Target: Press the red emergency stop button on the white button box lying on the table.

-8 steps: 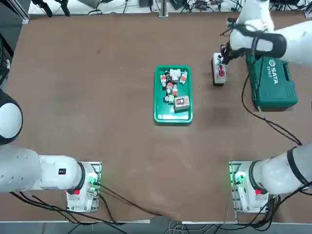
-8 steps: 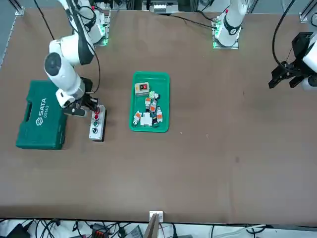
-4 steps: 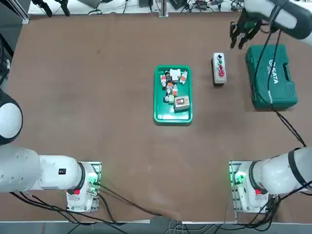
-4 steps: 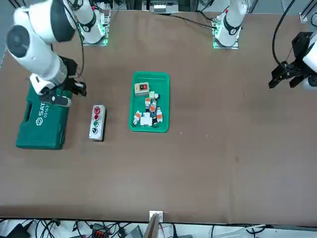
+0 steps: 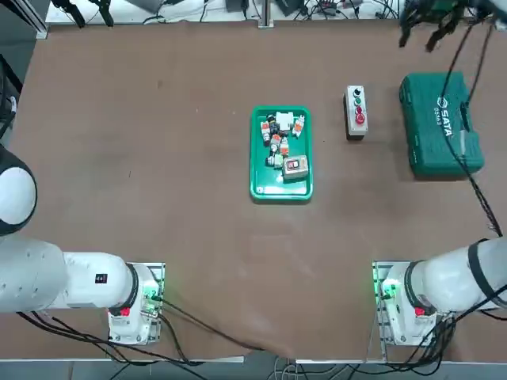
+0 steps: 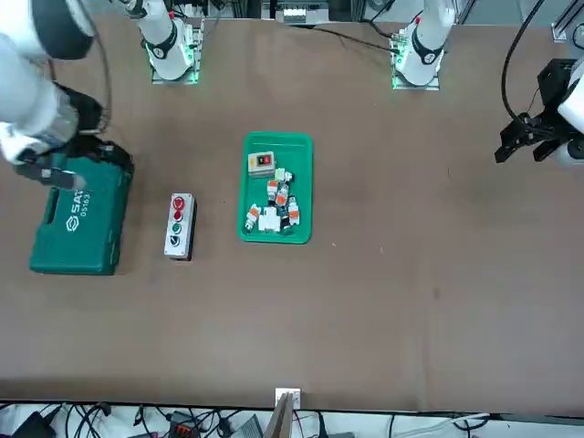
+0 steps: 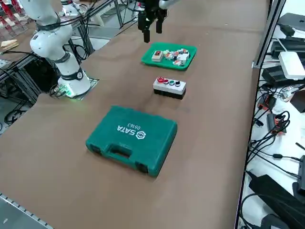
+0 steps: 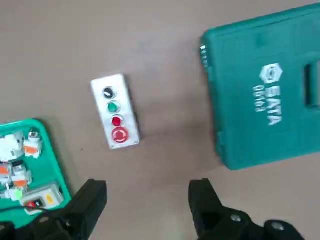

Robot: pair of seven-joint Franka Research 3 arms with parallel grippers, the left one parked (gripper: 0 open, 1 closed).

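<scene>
A: Tool of the right arm hangs high at the top view's upper right, fingers spread wide, gripping nothing.

B: And the small white rectangular button box?

A: On the brown matte table, between the green plastic tray and the green toolcase. I'd close the fingers, then descend squarely onto the red emergency stop button at the row's end.

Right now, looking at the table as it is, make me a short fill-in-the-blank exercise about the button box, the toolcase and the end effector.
1. The white button box lies between the green tray and the green ____.
2. The right end effector hangs above the table, its fingers ____.
3. The little grey switch box with a red face lies in the ____.

Missing words: toolcase; open; tray
</scene>
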